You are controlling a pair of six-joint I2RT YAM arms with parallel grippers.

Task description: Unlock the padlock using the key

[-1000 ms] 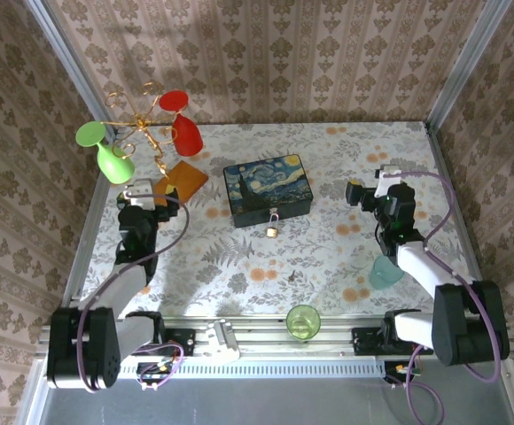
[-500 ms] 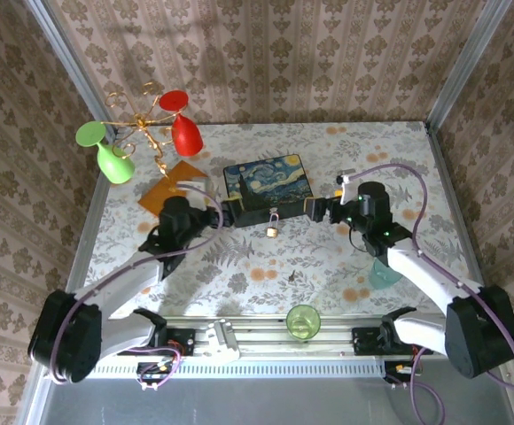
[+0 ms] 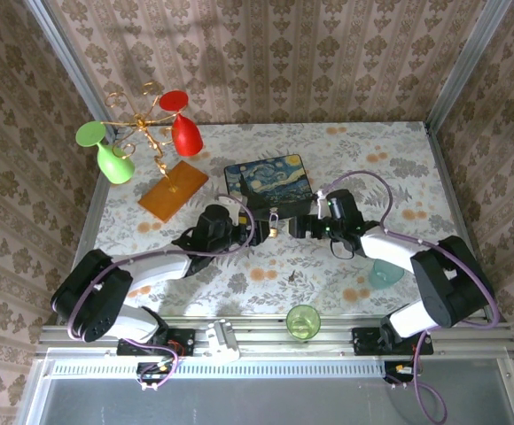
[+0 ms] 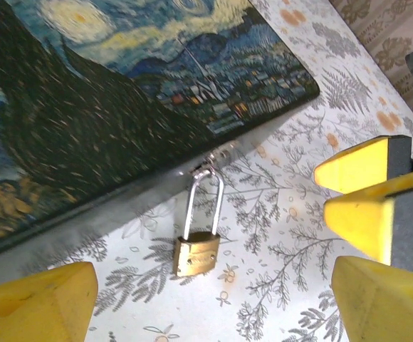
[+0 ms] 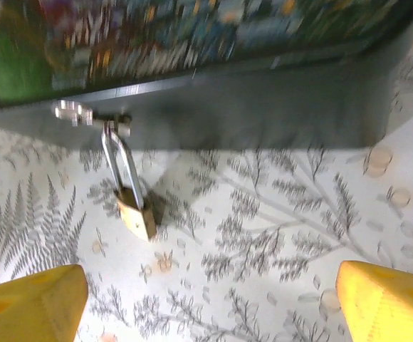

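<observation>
Both arms have swung inward: left pincer (image 4: 206, 303) and right pincer (image 5: 213, 299), each apart and empty, now flank the padlock (image 4: 196, 255) hanging off the box (image 3: 270, 175). The key (image 3: 291, 277) lies unmoved on the counter (image 3: 346, 159), nearer the bases.

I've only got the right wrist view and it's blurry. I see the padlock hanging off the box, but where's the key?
Observer: From above, a dark speck, likely the key, lies loose on the table, nearer its near edge than the padlock.
Operator: Where's the left gripper?
Observer: The left gripper is open, facing the padlock from the side opposite the right gripper.
Operator: Anything beside the key?
Observer: A green cup stands past it, at the near edge.
</observation>
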